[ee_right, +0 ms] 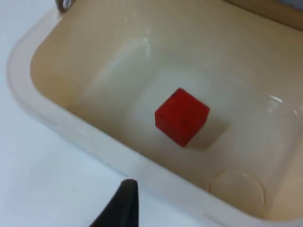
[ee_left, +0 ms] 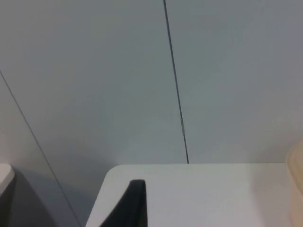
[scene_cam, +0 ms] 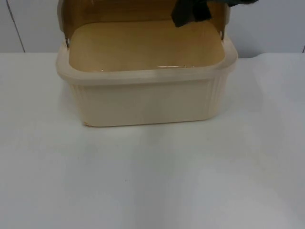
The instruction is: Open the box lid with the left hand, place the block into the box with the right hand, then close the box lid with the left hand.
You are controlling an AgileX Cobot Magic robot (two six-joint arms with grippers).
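Note:
A cream plastic box (scene_cam: pixel 143 102) stands at the back of the table with its lid (scene_cam: pixel 119 9) swung up behind it. In the right wrist view a red block (ee_right: pixel 182 116) lies loose on the box (ee_right: pixel 94 142) floor, near the middle, touching nothing else. My right gripper (scene_cam: pixel 190 12) hangs over the box's rear right part, above and apart from the block. My left gripper (ee_left: pixel 132 203) is off beside the table's corner, facing the partition wall, with one edge of the box (ee_left: pixel 296 179) just beside it.
The white table top (scene_cam: pixel 152 181) stretches bare in front of the box. The grey partition wall (ee_left: pixel 142 80) rises just behind the table's far edge, and a metal hinge pin (ee_right: pixel 64 4) sits at the box's corner.

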